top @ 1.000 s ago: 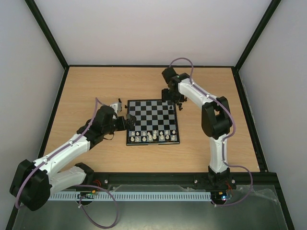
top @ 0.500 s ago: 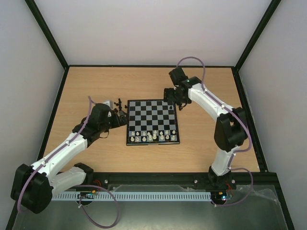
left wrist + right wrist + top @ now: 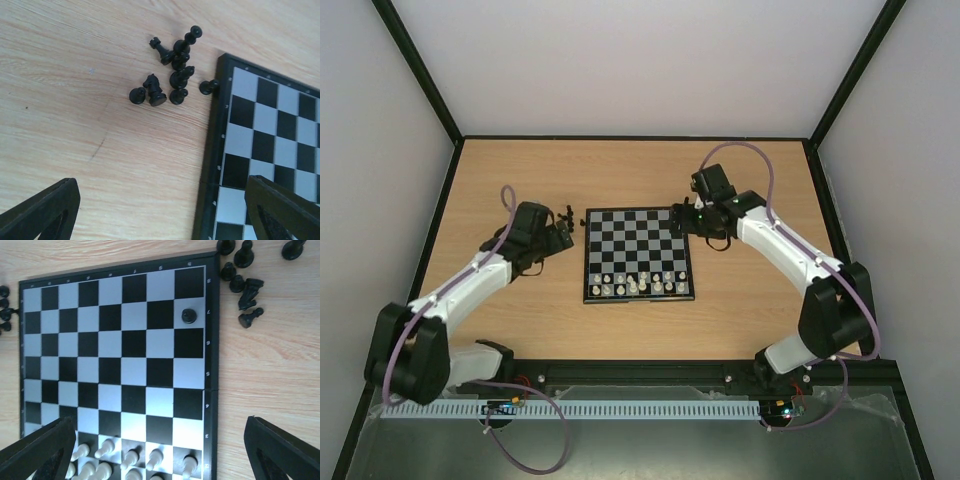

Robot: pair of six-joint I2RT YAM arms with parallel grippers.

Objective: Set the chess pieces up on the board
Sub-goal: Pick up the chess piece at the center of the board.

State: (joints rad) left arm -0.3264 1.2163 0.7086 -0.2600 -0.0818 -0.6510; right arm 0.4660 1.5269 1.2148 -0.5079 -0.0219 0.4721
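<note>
Chess pieces [image 3: 638, 285]: the cream set stands on the near rows of the board [image 3: 620, 232]. One black pawn [image 3: 188, 315] sits on a far-right square. The left black cluster [image 3: 170, 75] lies on the counter [image 3: 500, 180] just off the board's far-left corner, and the right black cluster [image 3: 245, 285] lies off its far-right corner.

Step in hand, as I judge it: placing black. The left tool [image 3: 161, 181] hovers at the board's left edge and the right tool [image 3: 160, 420] hovers above the board. Both have their fingers apart and are empty.

Next move: I lower one tool onto a single piece, clear of its neighbours.
</note>
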